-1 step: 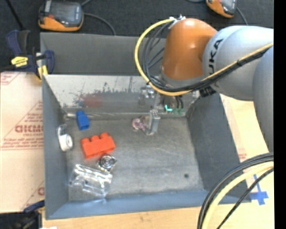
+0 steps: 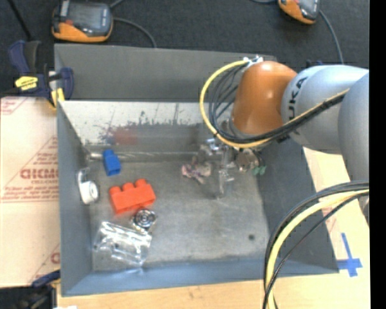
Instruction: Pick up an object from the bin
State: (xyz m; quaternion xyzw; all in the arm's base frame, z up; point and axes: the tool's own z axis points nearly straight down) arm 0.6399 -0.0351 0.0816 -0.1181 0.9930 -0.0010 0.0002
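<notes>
In the camera view, the arm (image 2: 328, 108) is spanning the right of the frame, and its orange cover (image 2: 260, 102) is hanging over the upper right part of the grey bin (image 2: 148, 76). The end effector (image 2: 222, 172) is sitting low beneath that cover, near the foot of the back wall and a little right of the floor's middle. Whether it is apart or together I cannot tell. A small purplish crumpled thing (image 2: 195, 170) is lying on the floor just beside it, on its left; contact between the two cannot be made out.

The other things are keeping to the left half, well apart from the end effector. A blue block (image 2: 111, 162) is lying near the back wall, and a white roll (image 2: 87, 189) is resting close to the left wall. An orange studded brick (image 2: 132, 196) is sitting between them and the middle, with a round metal piece (image 2: 143, 219) just below it. A clear plastic packet (image 2: 122, 242) is lying toward the lower left corner, near the front wall.

The floor from the middle down to the front wall and across to the right wall is lying bare
</notes>
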